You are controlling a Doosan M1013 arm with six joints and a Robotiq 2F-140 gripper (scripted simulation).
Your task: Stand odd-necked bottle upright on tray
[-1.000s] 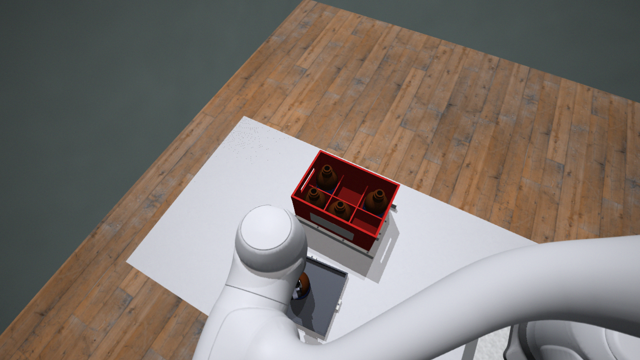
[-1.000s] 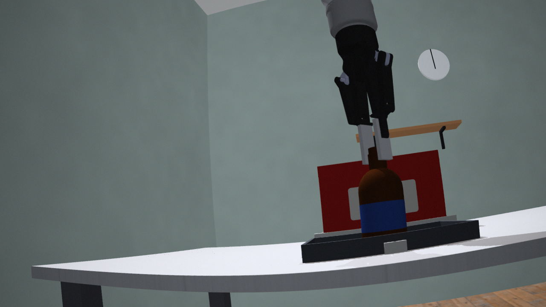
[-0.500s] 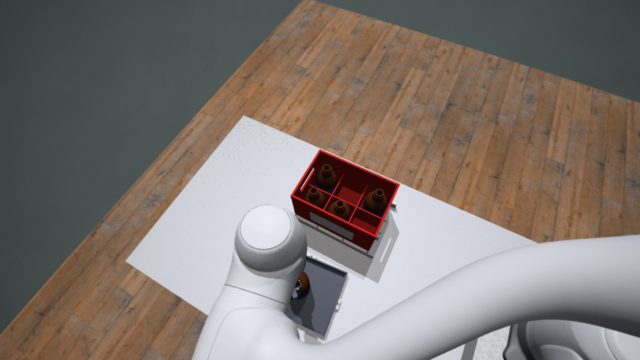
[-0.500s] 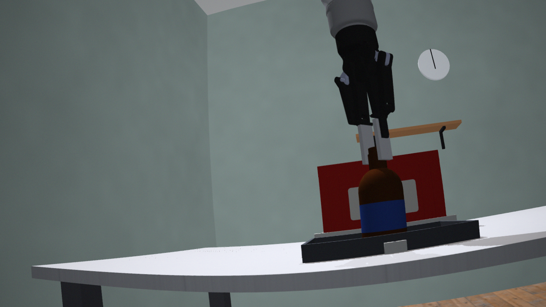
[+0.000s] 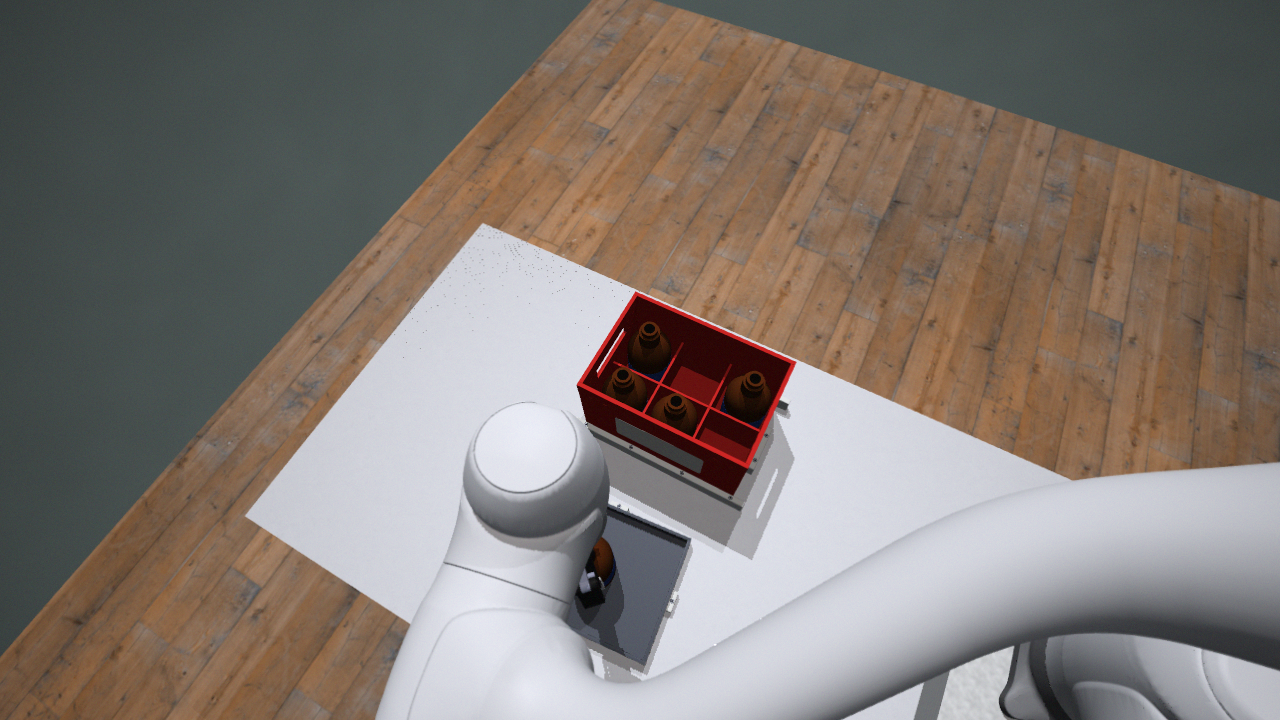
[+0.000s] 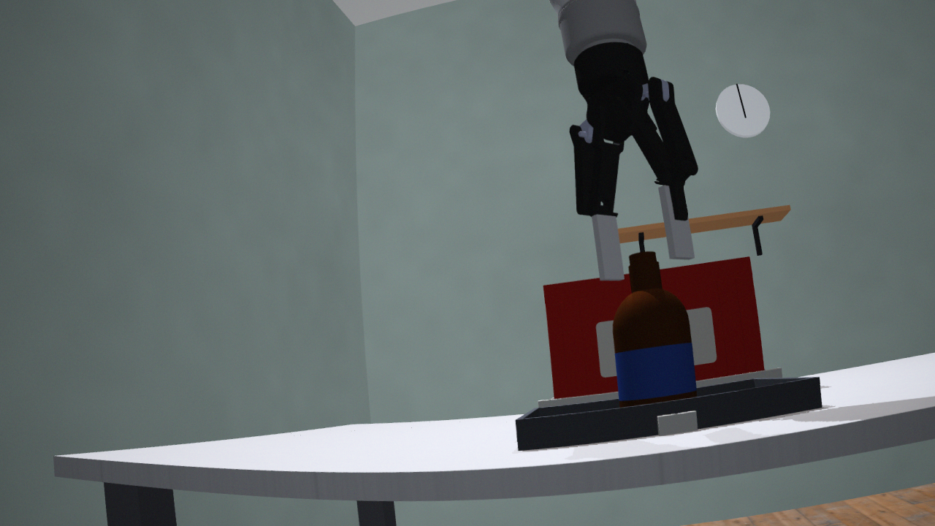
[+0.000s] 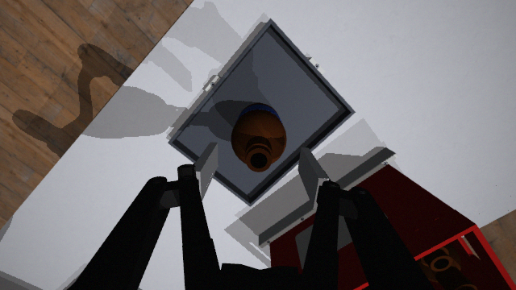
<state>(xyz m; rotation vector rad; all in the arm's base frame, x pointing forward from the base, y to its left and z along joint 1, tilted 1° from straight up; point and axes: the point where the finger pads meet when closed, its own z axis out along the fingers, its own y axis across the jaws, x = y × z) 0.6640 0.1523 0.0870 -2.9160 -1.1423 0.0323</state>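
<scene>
- Finishing: our black two-finger gripper (image 6: 645, 269) (image 7: 258, 156) stands wide, holding nothing, above the brown blue-labelled bottle (image 6: 654, 326) (image 7: 262, 129) (image 5: 605, 557), upright on the dark tray (image 6: 588, 425) (image 7: 310, 66) (image 5: 664, 608) near the worktop edge.
- Left for us: backing away.

Smooth white arm (image 5: 895, 573), black pincer (image 6: 643, 247) (image 7: 258, 156), pale-grey fingertips (image 6: 608, 248)

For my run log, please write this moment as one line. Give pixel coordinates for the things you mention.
jaws (image 6: 646, 269): open around bottle neck, not touching | bottle (image 5: 602, 559) (image 6: 654, 326) (image 7: 260, 130): upright on tray (image 5: 648, 591) (image 6: 588, 425) (image 7: 298, 80) | crate (image 5: 662, 445) (image 6: 568, 340) (image 7: 423, 205): four bottles
</scene>
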